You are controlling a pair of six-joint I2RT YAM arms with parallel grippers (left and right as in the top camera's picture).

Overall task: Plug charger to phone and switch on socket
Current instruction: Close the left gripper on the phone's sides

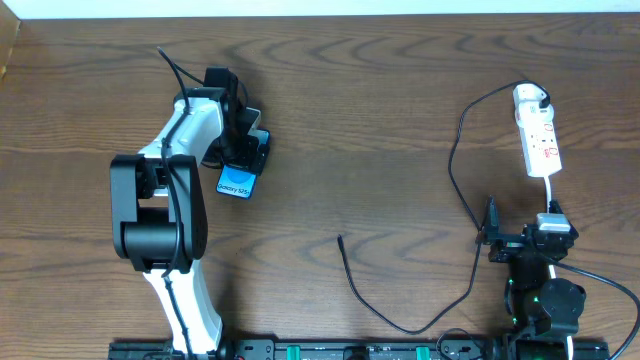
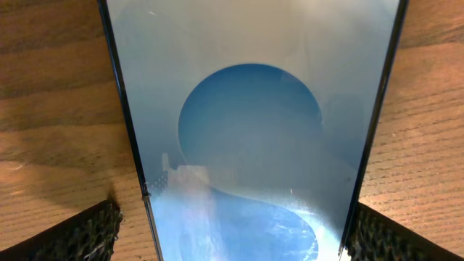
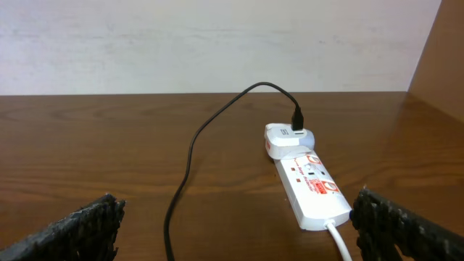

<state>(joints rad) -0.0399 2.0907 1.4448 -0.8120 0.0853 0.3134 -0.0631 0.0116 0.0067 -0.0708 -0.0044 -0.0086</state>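
Guessing the right hand (image 1: pixel 520 228) fetches the charger (image 1: pixel 341 240) tip: it's wide open, empty, near-right corner, with the tip lying mid-surface, pointing at the far edge. The left hand (image 1: pixel 245 155) straddles the phone (image 1: pixel 237 182) toward the far-left corner, grip unclear.

The only wording that can be read stands on the phone (image 1: pixel 237 184): in the overhead view its blue screen carries one small white line, "Galaxy S25", near the end of the screen that points toward the bottom of the picture. In the left wrist view the stretch of that screen in sight shows a blue circle on a paler ground and nothing legible. The socket (image 3: pixel 310 183) bears red labels with fine print on its white top, seen in the right wrist and overhead views, but the print is too small to read.
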